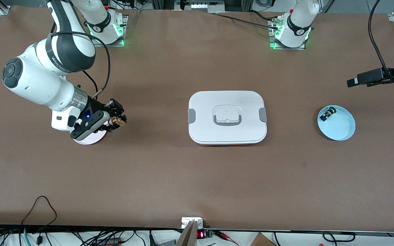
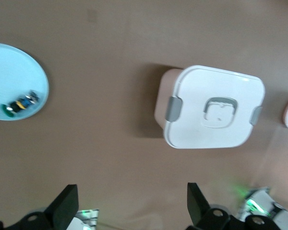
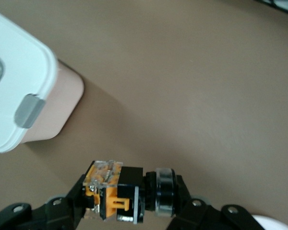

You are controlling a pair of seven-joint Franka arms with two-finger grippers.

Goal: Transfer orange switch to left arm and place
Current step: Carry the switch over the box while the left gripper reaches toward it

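Observation:
My right gripper (image 1: 116,119) is shut on the orange switch (image 1: 116,122), a small black block with an orange part and a clear cap. It holds the switch well above a pale pink plate (image 1: 87,139) at the right arm's end of the table. In the right wrist view the switch (image 3: 115,191) sits clamped between the two black fingers of the right gripper (image 3: 129,196). The white box (image 1: 227,102) with grey latches stands at the table's middle, apart from the gripper. My left gripper (image 2: 132,191) is open and empty, high over the table, and at the right edge of the front view.
A light blue plate (image 1: 340,128) at the left arm's end holds a small black part with a green cap (image 1: 327,113). My left gripper juts in at that end. Brown table surface lies bare between the box and both plates.

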